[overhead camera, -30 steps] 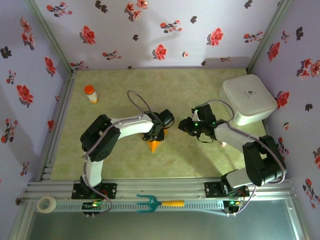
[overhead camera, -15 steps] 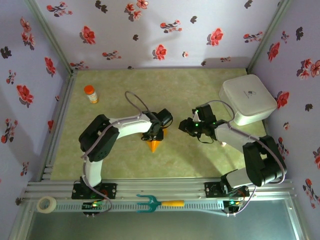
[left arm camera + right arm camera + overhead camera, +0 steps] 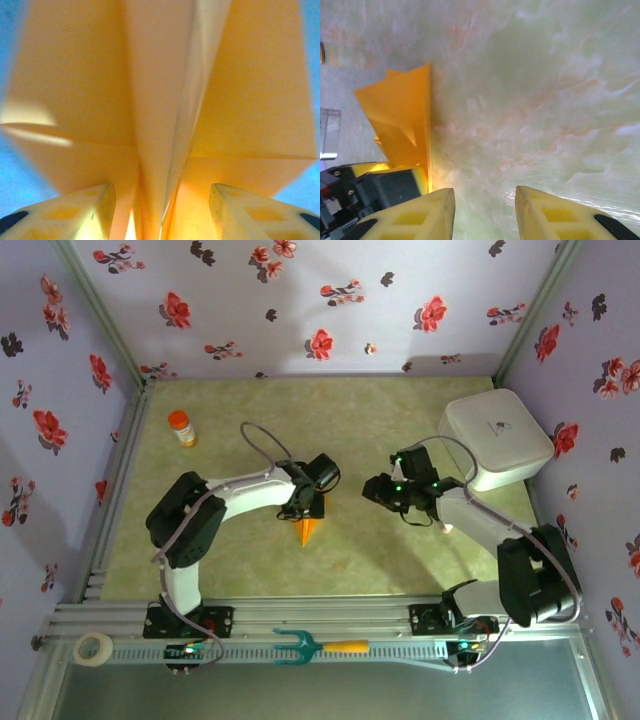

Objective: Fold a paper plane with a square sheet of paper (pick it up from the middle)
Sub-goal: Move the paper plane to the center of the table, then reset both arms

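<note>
The paper plane [image 3: 310,529] is an orange-yellow folded dart lying on the green table [image 3: 230,560], point toward the near edge. My left gripper [image 3: 309,506] stands over its rear end. In the left wrist view the plane [image 3: 250,100] is very close, its raised centre fold running up between my left gripper's [image 3: 160,189] yellow fingers [image 3: 85,210], which stand apart from the fold on both sides, so it is open. My right gripper [image 3: 373,490] is open a little to the right, nothing between its fingers [image 3: 420,215]. The plane [image 3: 400,120] is at the left of the right gripper [image 3: 484,192].
A white box [image 3: 495,440] sits at the back right, close to the right arm. A small orange-capped bottle [image 3: 181,427] stands at the back left. A teal fork [image 3: 300,646] and a tape roll [image 3: 94,648] lie on the front rail.
My left gripper's jaws have widened off the plane's centre fold, and the left arm has shifted slightly left. The right jaws opened a little. The plane has stayed put.
</note>
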Controlling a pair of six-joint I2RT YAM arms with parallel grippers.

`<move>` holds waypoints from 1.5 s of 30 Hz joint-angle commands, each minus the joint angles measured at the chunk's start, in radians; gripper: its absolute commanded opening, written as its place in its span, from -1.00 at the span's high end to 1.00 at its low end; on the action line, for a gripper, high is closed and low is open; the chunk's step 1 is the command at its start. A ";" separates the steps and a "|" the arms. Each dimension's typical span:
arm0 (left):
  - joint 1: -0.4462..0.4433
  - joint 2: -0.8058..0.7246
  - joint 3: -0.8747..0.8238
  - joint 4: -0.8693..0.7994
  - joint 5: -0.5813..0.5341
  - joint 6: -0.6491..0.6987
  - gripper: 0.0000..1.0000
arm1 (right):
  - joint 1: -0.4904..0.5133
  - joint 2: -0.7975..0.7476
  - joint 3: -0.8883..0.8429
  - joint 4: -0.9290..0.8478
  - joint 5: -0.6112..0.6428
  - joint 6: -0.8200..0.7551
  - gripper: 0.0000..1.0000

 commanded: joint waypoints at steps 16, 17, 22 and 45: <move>0.126 -0.444 -0.209 0.076 -0.184 0.076 -0.18 | -0.074 -0.383 -0.013 -0.055 0.794 -0.428 -0.48; 0.154 -0.481 -0.241 0.091 -0.187 0.088 -0.18 | -0.075 -0.397 -0.038 -0.019 0.845 -0.450 -0.60; 0.314 -0.658 -0.383 0.165 -0.172 0.165 -0.21 | -0.091 -0.403 -0.124 0.138 0.901 -0.625 -0.63; 0.752 -0.674 -0.932 1.207 -0.210 0.775 -0.88 | -0.378 0.204 -0.468 1.313 0.406 -0.671 -0.65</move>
